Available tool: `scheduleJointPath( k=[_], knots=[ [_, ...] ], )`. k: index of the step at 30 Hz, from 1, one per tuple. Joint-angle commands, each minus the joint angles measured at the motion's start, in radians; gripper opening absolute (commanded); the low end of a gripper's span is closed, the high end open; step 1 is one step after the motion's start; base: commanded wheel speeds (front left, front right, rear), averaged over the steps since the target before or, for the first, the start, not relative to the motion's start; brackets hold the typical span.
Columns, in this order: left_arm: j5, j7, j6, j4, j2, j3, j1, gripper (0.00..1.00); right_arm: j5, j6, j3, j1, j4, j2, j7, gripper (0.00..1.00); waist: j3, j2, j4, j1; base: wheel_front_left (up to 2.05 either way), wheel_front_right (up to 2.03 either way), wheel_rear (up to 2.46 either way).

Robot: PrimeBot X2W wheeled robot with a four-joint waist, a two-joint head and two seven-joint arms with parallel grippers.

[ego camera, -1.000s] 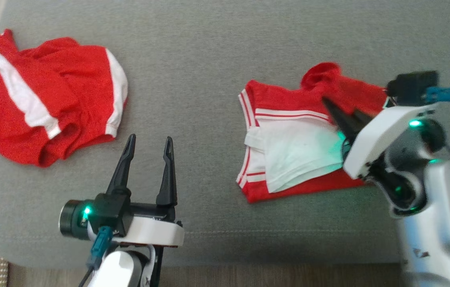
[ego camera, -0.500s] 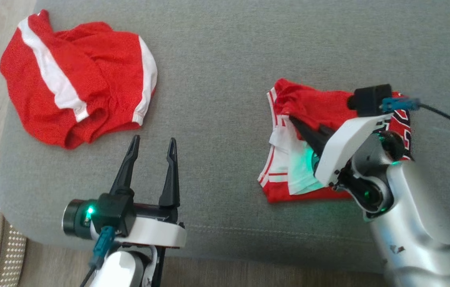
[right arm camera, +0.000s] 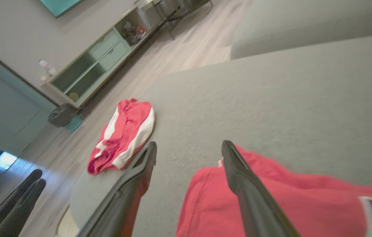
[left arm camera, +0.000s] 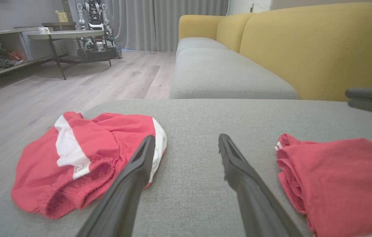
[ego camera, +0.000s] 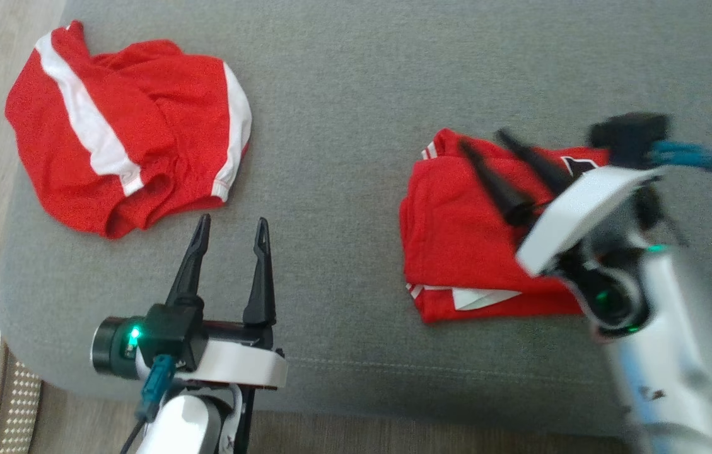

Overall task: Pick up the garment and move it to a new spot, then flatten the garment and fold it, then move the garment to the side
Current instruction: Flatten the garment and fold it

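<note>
1. Looking down from the head view: a grey cushion (ego camera: 343, 94) carries two red pieces. The garment (ego camera: 456, 246) lies right of centre, near the front edge, folded to a rough rectangle. A sliver of white shows at its near edge and a dark print at its far right corner.
2. Same view: the shorts (ego camera: 122, 126), red with white side stripes, lie bunched at the cushion's far left corner, well apart from the garment.
3. Same view: the left claw (ego camera: 233, 221) is open and empty over bare cushion between the two pieces, fingers pointing away from the robot.
4. Same view: the right claw (ego camera: 483, 140) is blurred, fingers spread, over the far part of the garment with nothing between them. Cannot tell whether they touch the cloth.
5. Left wrist view: the left claw (left arm camera: 186, 137) has its fingers wide apart over grey fabric. The shorts (left arm camera: 83, 161) are to the left, the garment (left arm camera: 337, 177) to the right with its folded edge facing the claw. A yellow sofa back (left arm camera: 304, 42) rises behind, with wood floor (left arm camera: 123, 75) to the left.
6. Right wrist view: the right claw (right arm camera: 189, 144) is open and holds nothing. The garment (right arm camera: 288, 204) lies under and right of its right finger, and the shorts (right arm camera: 123, 138) lie beyond the left finger at the cushion's edge. The left claw (right arm camera: 17, 200) shows at the lower left.
</note>
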Motion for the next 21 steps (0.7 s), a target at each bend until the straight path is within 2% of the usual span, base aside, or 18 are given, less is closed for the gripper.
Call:
scheduleJointPath(
  k=[1, 5, 10, 16, 21],
  knots=[
    [0.013, -0.008, 0.001, -0.036, -0.003, 0.037, -0.011, 1.00, -0.037, 0.000, -0.035, 0.001, -0.067, 0.011, -0.017, 1.00, -0.011, 0.0000, -0.012, 0.0000, 0.00, 0.00, 0.00],
    [0.015, -0.008, -0.001, -0.042, -0.004, 0.040, -0.008, 1.00, -0.137, 0.000, -0.143, 0.023, -0.118, 0.011, -0.004, 1.00, -0.016, 0.0000, -0.018, 0.0000, 0.00, 0.00, 0.00],
    [0.016, -0.008, -0.002, -0.050, -0.006, 0.046, -0.006, 1.00, -0.257, 0.000, -0.200, 0.081, -0.165, 0.007, -0.020, 1.00, -0.019, 0.0000, -0.013, 0.0000, 0.00, 0.00, 0.00],
    [0.014, -0.008, 0.006, -0.061, -0.009, 0.060, 0.023, 1.00, -0.321, 0.000, -0.206, 0.179, -0.187, 0.004, -0.206, 1.00, -0.049, 0.0000, -0.018, 0.0000, 0.00, 0.00, 0.00],
    [0.018, -0.008, -0.004, -0.064, -0.008, 0.054, 0.064, 1.00, -0.362, 0.000, -0.194, 0.259, -0.143, 0.003, -0.406, 1.00, -0.093, 0.0000, -0.028, 0.0000, 0.00, 0.00, 0.00]
  ],
)
